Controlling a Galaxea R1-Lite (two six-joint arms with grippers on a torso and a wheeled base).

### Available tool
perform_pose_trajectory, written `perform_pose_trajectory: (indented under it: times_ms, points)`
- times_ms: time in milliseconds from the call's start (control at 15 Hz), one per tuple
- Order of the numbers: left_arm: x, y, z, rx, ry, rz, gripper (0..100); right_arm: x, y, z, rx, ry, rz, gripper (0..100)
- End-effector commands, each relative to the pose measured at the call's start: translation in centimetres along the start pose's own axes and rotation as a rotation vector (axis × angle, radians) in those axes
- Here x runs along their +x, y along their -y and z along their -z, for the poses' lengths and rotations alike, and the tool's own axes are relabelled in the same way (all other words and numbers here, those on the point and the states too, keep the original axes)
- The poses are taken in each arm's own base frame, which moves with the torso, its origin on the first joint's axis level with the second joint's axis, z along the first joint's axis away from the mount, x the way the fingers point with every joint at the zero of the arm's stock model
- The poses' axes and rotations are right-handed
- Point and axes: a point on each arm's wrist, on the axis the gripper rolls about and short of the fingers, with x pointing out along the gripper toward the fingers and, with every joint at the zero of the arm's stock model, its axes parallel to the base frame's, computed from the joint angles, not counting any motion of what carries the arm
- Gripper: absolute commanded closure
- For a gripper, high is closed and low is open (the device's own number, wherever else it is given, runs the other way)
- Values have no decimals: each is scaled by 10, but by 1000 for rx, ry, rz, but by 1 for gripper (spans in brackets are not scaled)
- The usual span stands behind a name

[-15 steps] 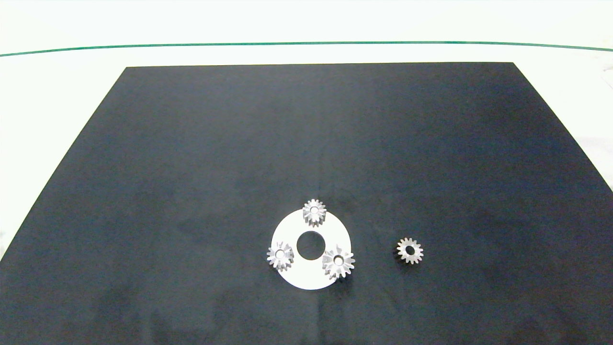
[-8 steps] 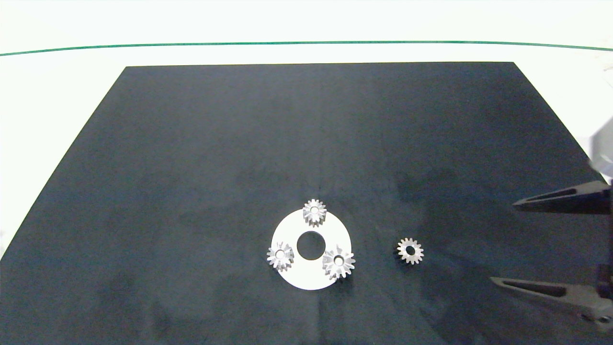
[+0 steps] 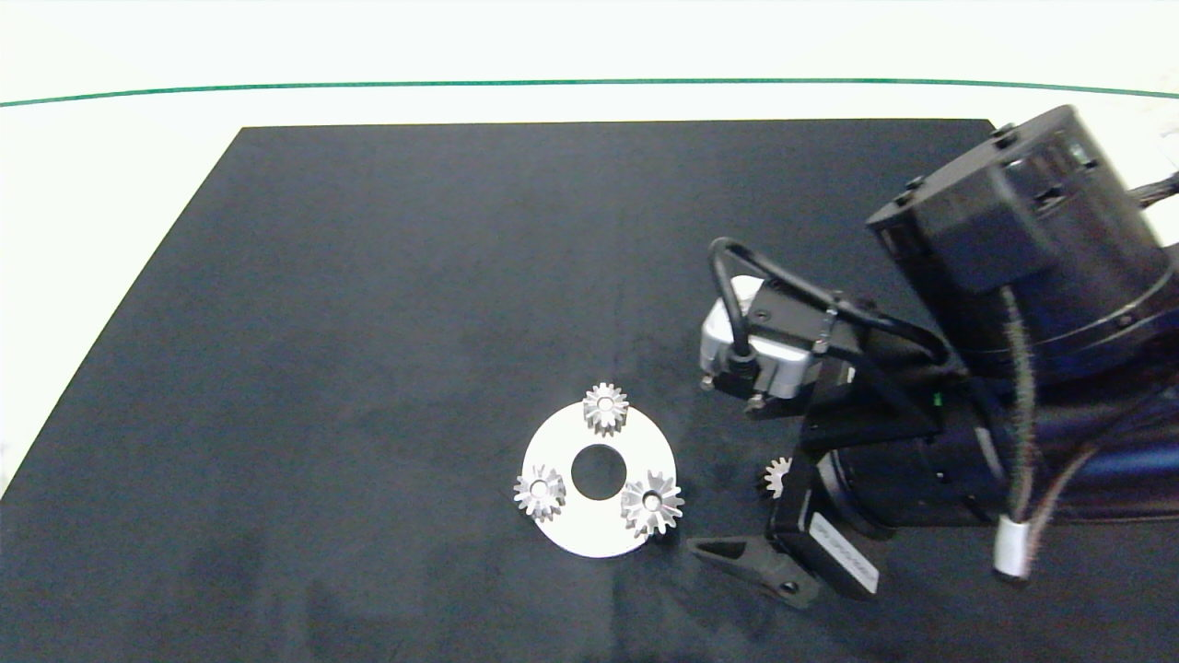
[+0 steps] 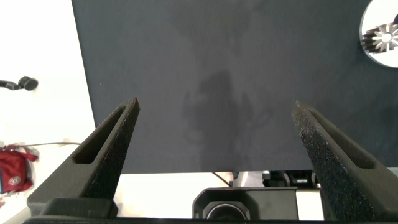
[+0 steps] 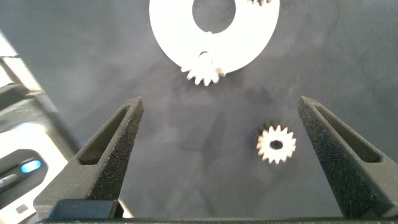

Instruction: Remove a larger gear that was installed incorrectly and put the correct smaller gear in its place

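A white disc (image 3: 562,529) lies on the black mat and carries three silver gears. The larger gear (image 3: 651,503) (image 5: 202,70), with long teeth, sits on the disc's near right edge. The smaller gear (image 3: 776,476) (image 5: 277,144) lies loose on the mat to the right of the disc, half hidden in the head view by my right arm. My right gripper (image 3: 709,471) (image 5: 219,106) hangs open above it, and the gear shows between the fingers, closer to the far one. My left gripper (image 4: 214,106) is open over bare mat, out of the head view.
Two matching small gears (image 3: 605,408) (image 3: 539,491) occupy the disc's far and left spots. The black mat (image 3: 368,276) lies on a white table with a green line (image 3: 368,87) at the back. A red item (image 4: 12,175) lies off the mat by the left arm.
My right arm has come in from the right edge and swung left over the loose smaller gear, covering part of it. The gears and disc have not moved.
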Motion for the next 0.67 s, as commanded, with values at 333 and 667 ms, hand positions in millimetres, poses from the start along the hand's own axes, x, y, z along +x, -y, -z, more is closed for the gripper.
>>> perform_pose_trajectory:
  times_ms: [333, 667]
  points:
    - [-6, 0, 3, 4, 15, 4, 0, 47, -12, -1, -69, -152, -15, 0]
    - [-6, 0, 3, 3, 18, 2, 0, 67, -14, -2, -73, -189, 8, 0]
